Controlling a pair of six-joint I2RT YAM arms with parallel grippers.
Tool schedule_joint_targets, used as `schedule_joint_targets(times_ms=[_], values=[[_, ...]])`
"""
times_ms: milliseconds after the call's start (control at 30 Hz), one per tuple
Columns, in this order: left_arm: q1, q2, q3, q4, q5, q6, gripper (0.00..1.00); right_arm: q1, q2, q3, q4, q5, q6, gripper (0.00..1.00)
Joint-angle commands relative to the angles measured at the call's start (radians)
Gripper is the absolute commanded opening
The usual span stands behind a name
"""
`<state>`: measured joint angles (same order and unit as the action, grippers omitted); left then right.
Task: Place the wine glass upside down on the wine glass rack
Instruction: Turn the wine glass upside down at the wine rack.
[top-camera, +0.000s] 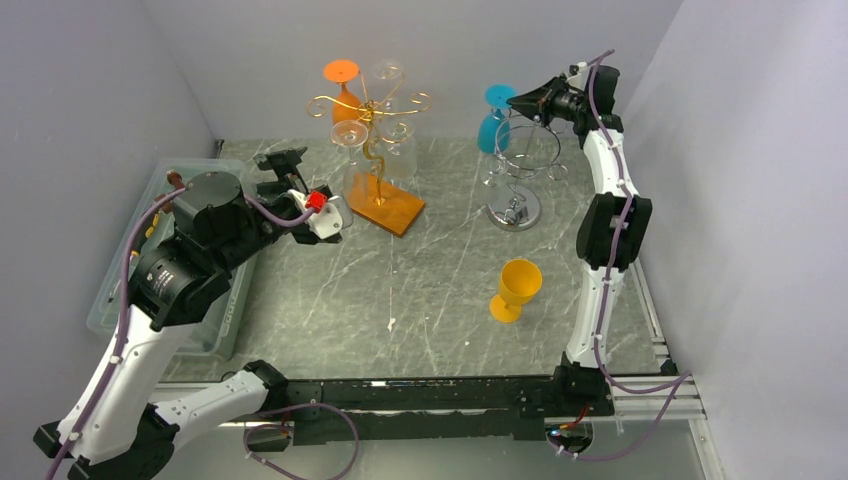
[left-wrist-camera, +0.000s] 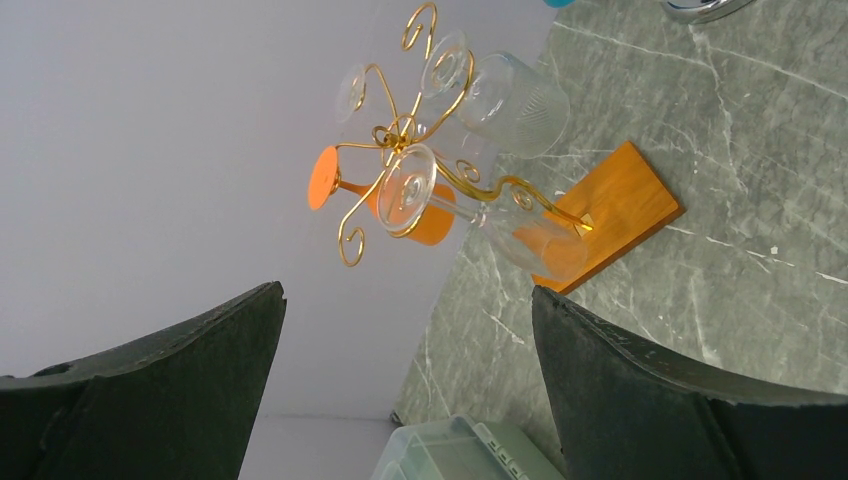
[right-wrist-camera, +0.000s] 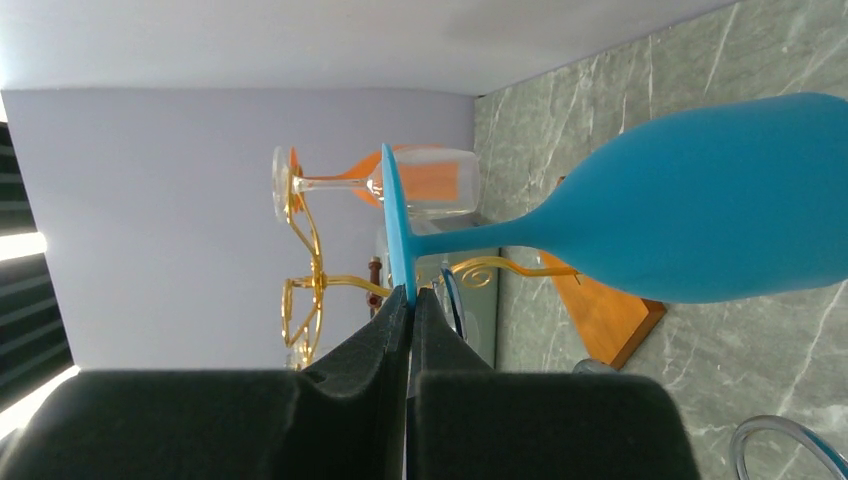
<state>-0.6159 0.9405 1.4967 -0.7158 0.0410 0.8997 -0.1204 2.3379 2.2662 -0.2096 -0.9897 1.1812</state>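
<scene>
Right gripper (right-wrist-camera: 410, 295) is pinching shut on the thin edge of the foot of the blue wine glass (right-wrist-camera: 700, 220), and I am seeing the glass hanging foot-up, bowl-down, off the bench near its far right corner, just above and beside the silver rack (top-camera: 515, 190). I am judging that to be the rack it is meant for. Left gripper (left-wrist-camera: 407, 292) is standing wide open with nothing in it, over the far left part of the bench and facing the gold rack (left-wrist-camera: 400, 135), which is already carrying clear glasses and an orange glass (top-camera: 343, 85).

I am worrying about that grip: only the rim of the foot is being clamped, so the heavy bowl could be swinging or slipping out during any quick move. If the stem is missing the wire slot, the bowl could be knocking the silver rack's ring and tipping the rack. Opening before the foot is resting on the wires would be dropping the glass onto the bench.

I am finding no brand, label or readable writing anywhere.
</scene>
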Motion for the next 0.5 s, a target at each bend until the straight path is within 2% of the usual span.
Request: schedule_joint_targets(times_ms=[0,467], values=[[-0.002,0.000,0.016,0.040,0.013,0.005,0.99,-0.011,-0.015,0.065,0.041,-0.056,0.000,0.00],[-0.002,0.012,0.011,0.050,0.013,0.004,0.99,-0.038,-0.010,0.061,0.064,-0.128,0.004,0.00]])
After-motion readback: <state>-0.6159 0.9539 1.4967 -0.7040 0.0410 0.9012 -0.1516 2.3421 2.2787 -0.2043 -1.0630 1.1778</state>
